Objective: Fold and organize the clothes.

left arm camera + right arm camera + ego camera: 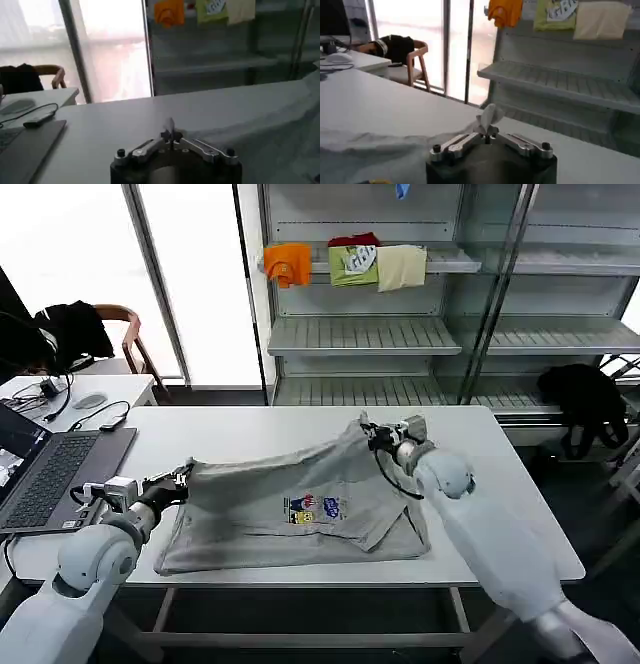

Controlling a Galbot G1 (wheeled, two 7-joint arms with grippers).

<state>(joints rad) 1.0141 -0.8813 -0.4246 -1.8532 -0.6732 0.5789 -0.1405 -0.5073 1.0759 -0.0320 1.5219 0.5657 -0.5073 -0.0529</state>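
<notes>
Both the left gripper [185,477] and right gripper [371,434] pinch the T-shirt [300,509] on the table [250,434] (tiny bites); a quick tug could slip it free.

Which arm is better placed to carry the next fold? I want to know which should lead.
Neither clearly. The left gripper and right gripper each pinch a corner of the grey T-shirt, lifted taut above the table. The fold probably needs both together.

A: Daylight pours through the tall frosted glass window panels [195,274] and they're blown out white.

B: Yep, the white rectangular table top [250,434] glares a bit. Both wrist views look hazy, with the metal shelving unit [225,55] soft behind.
</notes>
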